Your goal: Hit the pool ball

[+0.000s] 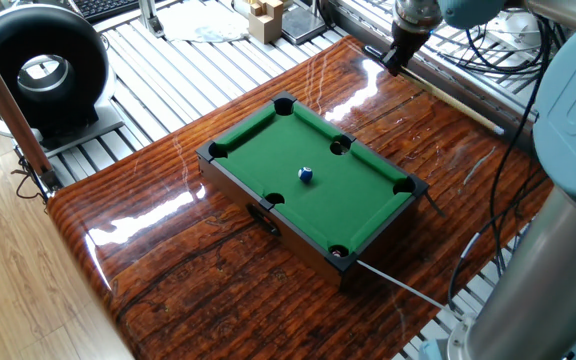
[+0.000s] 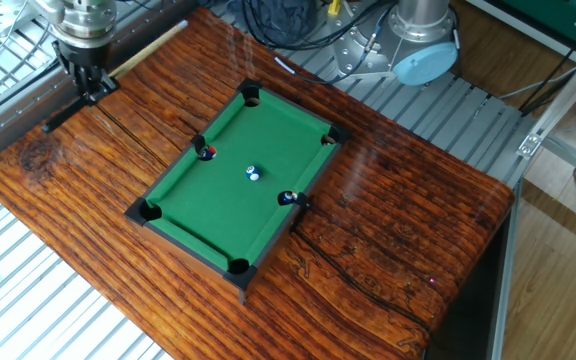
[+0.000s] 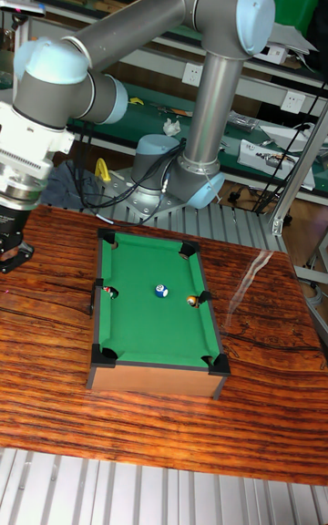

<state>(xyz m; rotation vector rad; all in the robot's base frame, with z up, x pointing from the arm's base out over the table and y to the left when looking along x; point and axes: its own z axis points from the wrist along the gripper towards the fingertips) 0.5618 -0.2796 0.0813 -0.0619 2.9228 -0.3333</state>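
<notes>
The pool ball [image 1: 306, 174], tiny and blue with a white spot, rests near the middle of the green mini pool table [image 1: 268, 140]. It also shows in the other fixed view [image 2: 254, 173] and the tall fixed view [image 3: 161, 291]. My gripper [image 1: 394, 60] hovers beyond the mini table's far corner, well away from the ball, and is shut on a thin wooden cue stick [image 1: 463, 103]. The cue lies almost level along the wooden table's edge. From the other side the gripper [image 2: 86, 86] holds the cue stick [image 2: 153, 45] angled away from the mini table. In the tall fixed view the gripper [image 3: 11, 259] sits at the left edge.
A red ball [image 2: 207, 153] and a dark orange ball [image 2: 286, 198] sit at the mini table's side pockets. A black ring-shaped device [image 1: 38, 62] stands far left, wooden blocks [image 1: 266, 18] behind. The arm's base [image 2: 420, 40] and cables crowd one end. A thin white rod [image 1: 400, 284] pokes out from the arm's base.
</notes>
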